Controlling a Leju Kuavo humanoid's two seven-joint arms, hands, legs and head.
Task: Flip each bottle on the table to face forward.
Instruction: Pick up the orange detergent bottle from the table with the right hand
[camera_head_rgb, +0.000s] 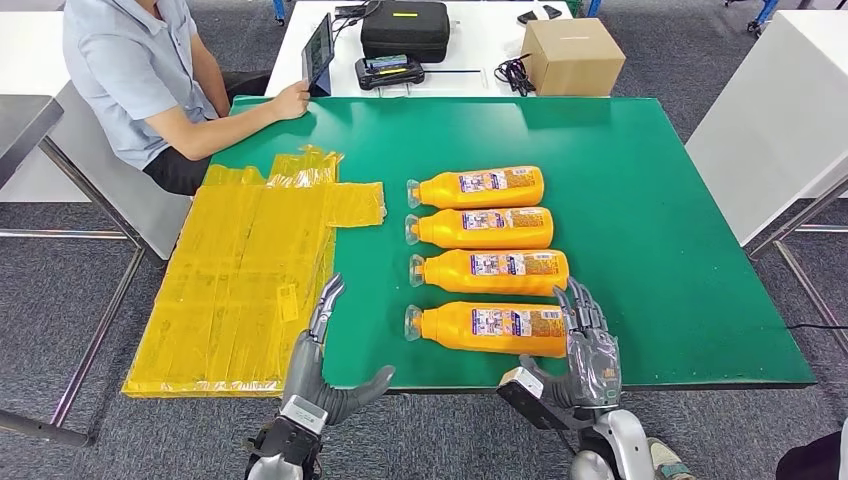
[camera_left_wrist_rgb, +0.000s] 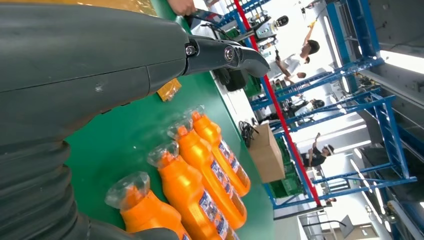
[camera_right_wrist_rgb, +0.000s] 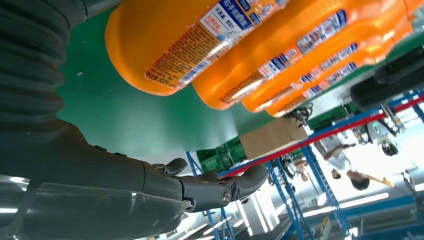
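On the green worktop (camera_head_rgb: 650, 250) a flat panel covered in yellow tape lies left of four orange plastic bottles (camera_head_rgb: 490, 258) lying in a near-to-far row, while the left hand (camera_head_rgb: 325, 375) and right hand (camera_head_rgb: 580, 355) hover at the near edge, fingers spread, holding nothing.

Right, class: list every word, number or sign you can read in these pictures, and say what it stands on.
No text can be read.
Labels on the four orange plastic bottles: print too small and blurred.
Small tag on the yellow taped panel: blurred.
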